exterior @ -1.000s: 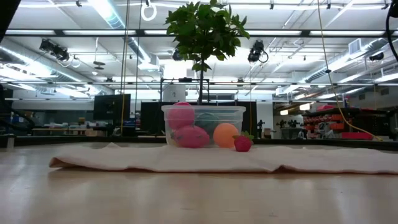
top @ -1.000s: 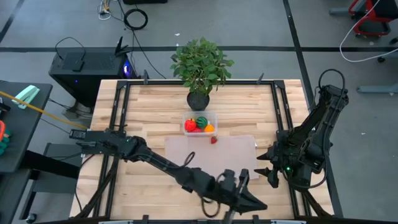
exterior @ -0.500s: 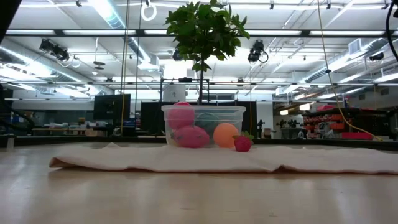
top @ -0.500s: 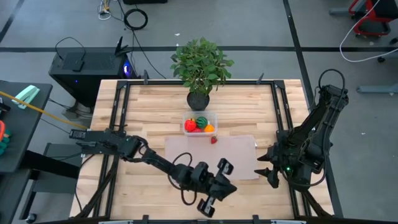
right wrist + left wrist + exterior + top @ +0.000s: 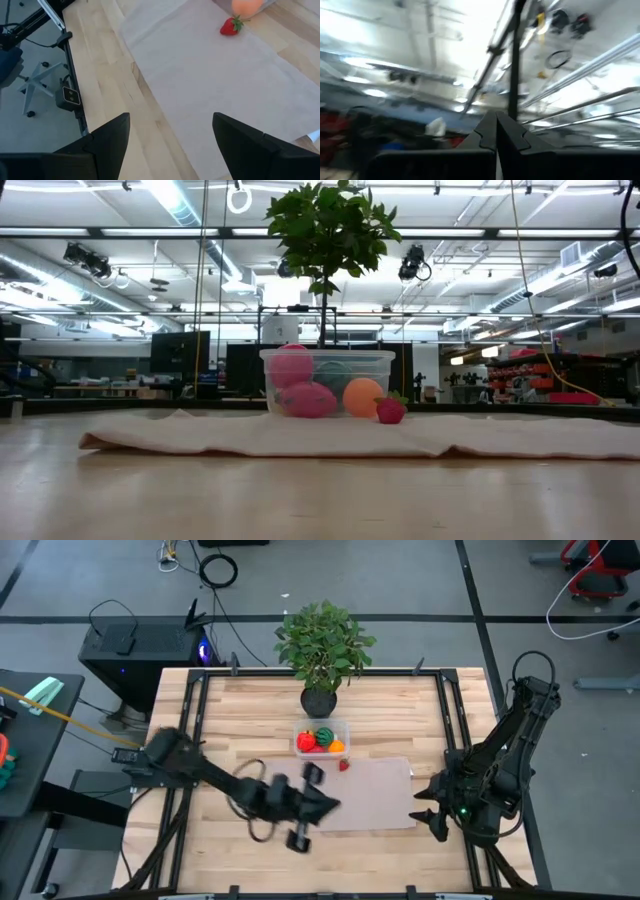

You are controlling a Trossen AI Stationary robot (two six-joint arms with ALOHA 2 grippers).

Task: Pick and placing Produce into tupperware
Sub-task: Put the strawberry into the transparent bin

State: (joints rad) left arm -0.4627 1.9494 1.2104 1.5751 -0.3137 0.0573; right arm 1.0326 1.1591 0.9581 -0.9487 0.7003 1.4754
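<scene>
The clear tupperware (image 5: 321, 738) stands on the wood at the mat's far edge and holds red, dark green and orange produce; the low view shows the tupperware (image 5: 327, 383) too. One red strawberry (image 5: 343, 765) lies on the mat just near of it, also seen as the strawberry (image 5: 391, 411) and the strawberry (image 5: 229, 27). My left gripper (image 5: 325, 803) hangs over the mat's left part, shut and empty; my left gripper (image 5: 496, 116) points up at the ceiling. My right gripper (image 5: 428, 812) waits by the mat's right end, open and empty; my right gripper (image 5: 170, 131) looks toward the strawberry.
A leafy potted plant (image 5: 322, 645) stands behind the tupperware at the far edge. The flat pale mat (image 5: 345, 795) covers the table's middle. Black frame rails (image 5: 186, 730) run along the table's left and right sides. Bare wood lies left of the mat.
My left arm has swung from the table's near edge toward the left and far side, over the mat's left part, turning as it went. The produce, the tupperware and my right arm have stayed put.
</scene>
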